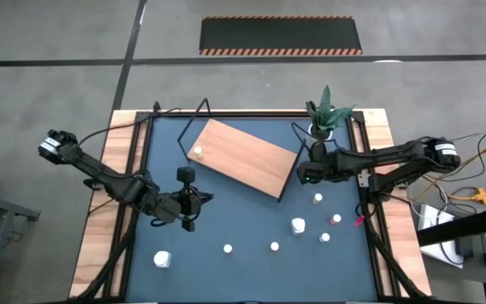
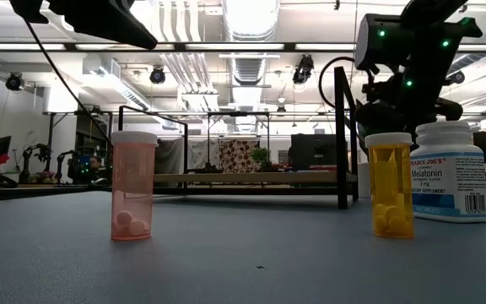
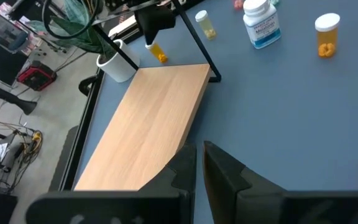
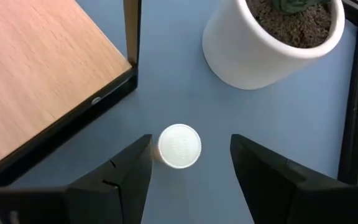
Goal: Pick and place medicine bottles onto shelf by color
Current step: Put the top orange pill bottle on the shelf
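- The right claw (image 4: 188, 165) hangs open over the desk, its two dark fingers on either side of a small bottle (image 4: 179, 146) without touching it; nothing is held.
- That bottle stands upright, long axis vertical, so the right wrist view shows only its round white cap; the left wrist view shows its orange body (image 3: 158, 53).
- It sits on the dark blue desk (image 4: 166, 74) just beside a corner of the shelf (image 4: 36, 68) and near a smooth white plant pot (image 4: 269, 43).
- The shelf is a flat light-brown wooden board with a thin black metal frame, lying at a slant across the desk (image 1: 247, 157); one small bottle (image 1: 198, 153) stands on it near its left end.
- The left claw (image 1: 194, 201) is shut and empty, just off the shelf's left end.
- The low view shows translucent pink (image 2: 133, 186) and amber (image 2: 391, 186) bottles holding pills, plus a larger labelled white bottle (image 2: 450, 173), all upright.
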Available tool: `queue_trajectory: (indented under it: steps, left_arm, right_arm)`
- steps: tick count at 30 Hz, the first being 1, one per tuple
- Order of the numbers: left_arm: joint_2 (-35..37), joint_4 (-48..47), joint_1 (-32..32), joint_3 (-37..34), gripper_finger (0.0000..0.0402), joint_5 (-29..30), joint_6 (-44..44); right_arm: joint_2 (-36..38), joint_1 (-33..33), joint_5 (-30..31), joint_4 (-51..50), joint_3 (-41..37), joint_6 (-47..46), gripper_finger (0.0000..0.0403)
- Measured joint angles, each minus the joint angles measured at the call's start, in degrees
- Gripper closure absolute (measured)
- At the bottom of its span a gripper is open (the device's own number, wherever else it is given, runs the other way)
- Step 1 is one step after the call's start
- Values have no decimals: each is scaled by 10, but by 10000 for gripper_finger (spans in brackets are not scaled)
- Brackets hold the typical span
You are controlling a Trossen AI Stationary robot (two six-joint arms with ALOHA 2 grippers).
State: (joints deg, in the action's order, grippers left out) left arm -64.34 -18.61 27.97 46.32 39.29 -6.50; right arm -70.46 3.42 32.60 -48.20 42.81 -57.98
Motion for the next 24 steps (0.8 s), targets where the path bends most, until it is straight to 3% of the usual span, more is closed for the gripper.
queue_trajectory:
  steps: [18, 24]
  left_arm:
    - [0, 1, 0, -2, 391, 0, 1]
    - [0, 1, 0, -3, 391, 0, 1]
  right_arm:
    - [-10, 0, 0, 57, -38, -14, 196]
    - [-9, 0, 0, 66, -42, -13, 224]
